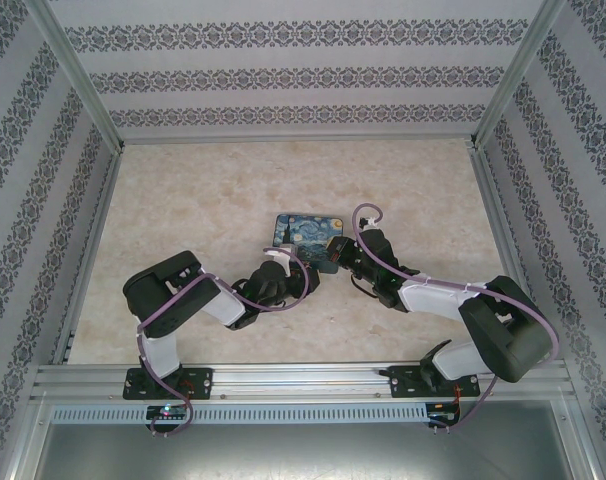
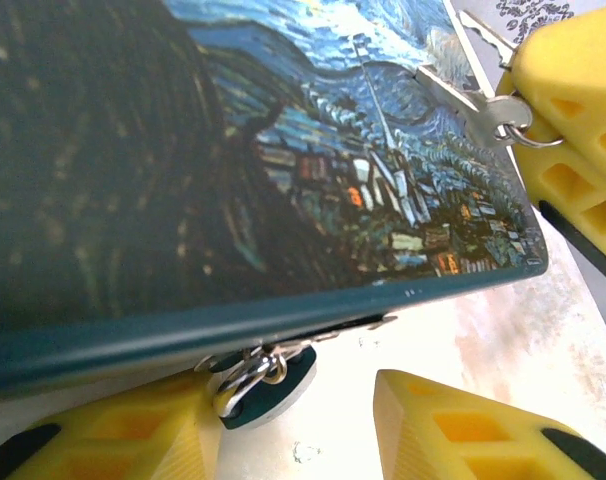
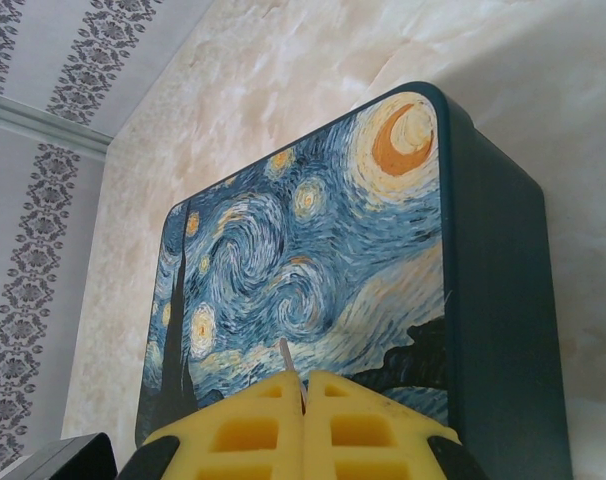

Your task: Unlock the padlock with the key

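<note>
Left wrist view: spread left end effector (image 2: 308, 408) flanks the rounded teal padlock (image 2: 271, 388) hanging from the glossy painted box (image 2: 133, 335); right end effector (image 3: 304, 385) pinches the thin metal key (image 3: 285, 352) over its lid (image 3: 303, 230).

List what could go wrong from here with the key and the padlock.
1. The padlock hangs below the box's edge between the left claw's fingers, which look open. Unclamped, it may swing away when the key pushes on it.
2. The right claw pinches the key with just a thin sliver protruding, so it could twist or slip under pressure.
3. The key sits over the lid, away from the padlock. Moving across might scrape the painting.
</note>
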Controlling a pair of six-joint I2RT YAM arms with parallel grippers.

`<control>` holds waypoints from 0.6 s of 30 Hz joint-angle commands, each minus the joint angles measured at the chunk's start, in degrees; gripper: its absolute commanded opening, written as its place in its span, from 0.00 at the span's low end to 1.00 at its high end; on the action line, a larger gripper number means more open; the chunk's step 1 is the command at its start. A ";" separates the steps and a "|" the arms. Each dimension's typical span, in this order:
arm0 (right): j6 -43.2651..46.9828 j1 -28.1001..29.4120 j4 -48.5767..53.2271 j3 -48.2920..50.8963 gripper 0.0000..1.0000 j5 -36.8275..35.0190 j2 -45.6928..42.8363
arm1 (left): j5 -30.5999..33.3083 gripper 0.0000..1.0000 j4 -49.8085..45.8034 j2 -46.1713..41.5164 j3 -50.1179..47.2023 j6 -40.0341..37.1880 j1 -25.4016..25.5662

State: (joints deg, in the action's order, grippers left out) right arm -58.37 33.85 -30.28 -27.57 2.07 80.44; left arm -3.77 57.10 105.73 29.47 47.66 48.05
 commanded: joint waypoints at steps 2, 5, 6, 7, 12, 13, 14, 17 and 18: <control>-0.12 -0.72 -1.96 0.92 0.00 0.40 0.07 | 1.31 0.42 2.88 1.05 0.01 1.49 0.79; -0.09 -0.80 -1.97 1.03 0.00 0.39 0.09 | 1.81 0.39 2.15 1.31 0.33 1.48 0.81; -0.13 -0.80 -2.06 1.03 0.00 0.48 0.07 | 1.99 0.37 2.10 1.44 0.38 1.47 0.81; -0.17 -0.80 -2.06 1.01 0.00 0.48 0.14 | 2.26 0.36 1.96 1.56 0.41 1.56 0.81; -0.16 -0.98 -2.14 1.03 0.00 0.50 0.17 | 3.04 0.29 1.89 2.07 0.50 1.81 0.82; -0.19 -0.98 -2.07 1.03 0.00 0.56 0.15 | 3.09 0.28 1.87 2.15 0.51 1.82 0.81; -0.19 -1.02 -2.12 1.03 0.00 0.53 0.11 | 3.23 0.25 1.79 2.25 0.66 1.91 0.81; -0.25 -1.06 -2.21 1.08 0.00 0.64 0.15 | 3.48 0.22 1.53 2.45 0.72 2.00 0.81; -0.23 -1.15 -2.17 1.11 0.00 0.75 0.15 | 3.51 0.20 1.43 2.45 0.84 2.00 0.81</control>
State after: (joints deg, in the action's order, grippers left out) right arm -58.39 33.10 -30.33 -27.57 2.46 80.44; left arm -1.41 57.47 107.11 29.50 49.01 48.05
